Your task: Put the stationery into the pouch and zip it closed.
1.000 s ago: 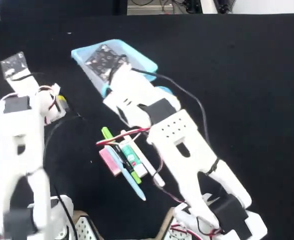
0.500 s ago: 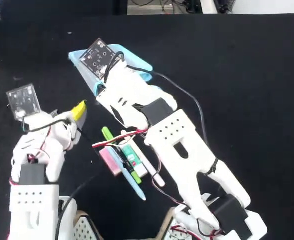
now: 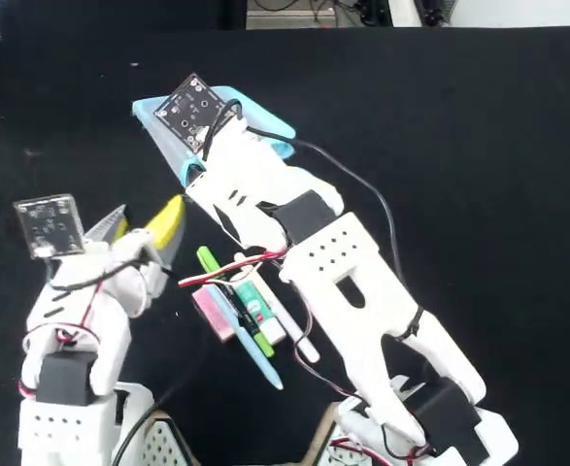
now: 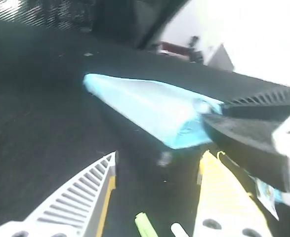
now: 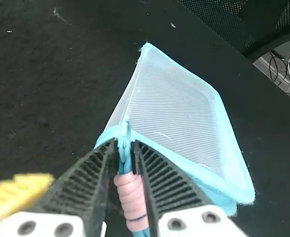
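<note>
Blue mesh pouch (image 3: 260,109): one, on black bench (image 3: 479,146), far-left of middle, long axis diagonal. Right gripper (image 5: 125,148): fingers pinch pouch edge. Left gripper (image 3: 139,219): fingers spread, empty, near pouch. Stationery pile (image 3: 241,306): one pink eraser (image 3: 212,313), one green marker (image 3: 208,258), one blue pen (image 3: 255,354), one white pen (image 3: 294,335), lying parallel, diagonal.

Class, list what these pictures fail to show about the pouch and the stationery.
- High view: the right arm covers most of the pouch, hiding its zip.
- High view: the stationery lies partly under that arm; item count unclear.
- Right wrist view: the right tool hides the pouch edge it clamps.
- Left wrist view: the frame edge cuts off the green pen.
</note>
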Available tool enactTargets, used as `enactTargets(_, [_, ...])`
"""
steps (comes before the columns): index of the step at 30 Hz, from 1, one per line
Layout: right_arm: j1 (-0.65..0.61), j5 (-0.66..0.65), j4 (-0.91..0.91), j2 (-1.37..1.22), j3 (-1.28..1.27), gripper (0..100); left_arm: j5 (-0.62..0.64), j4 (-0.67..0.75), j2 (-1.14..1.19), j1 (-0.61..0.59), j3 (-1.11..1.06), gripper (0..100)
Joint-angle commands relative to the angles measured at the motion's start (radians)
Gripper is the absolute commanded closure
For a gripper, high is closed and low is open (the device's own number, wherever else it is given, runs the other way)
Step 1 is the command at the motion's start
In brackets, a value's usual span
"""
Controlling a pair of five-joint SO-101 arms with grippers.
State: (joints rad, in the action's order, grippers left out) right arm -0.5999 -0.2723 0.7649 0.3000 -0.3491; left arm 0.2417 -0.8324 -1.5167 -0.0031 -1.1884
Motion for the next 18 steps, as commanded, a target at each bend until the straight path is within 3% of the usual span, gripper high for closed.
enactTargets(1, [-0.015,0.011,-0.003,0.048,0.021,98.8,-0.032,0.127,-0.006,0.035,-0.05,73])
enactTargets(10, [-0.015,0.009,0.002,0.048,0.015,98.8,-0.066,0.233,0.281,-0.022,0.048,73])
enactTargets(18, [-0.04,0.006,-0.006,0.05,-0.012,98.8,-0.057,0.161,0.56,-0.018,0.246,73])
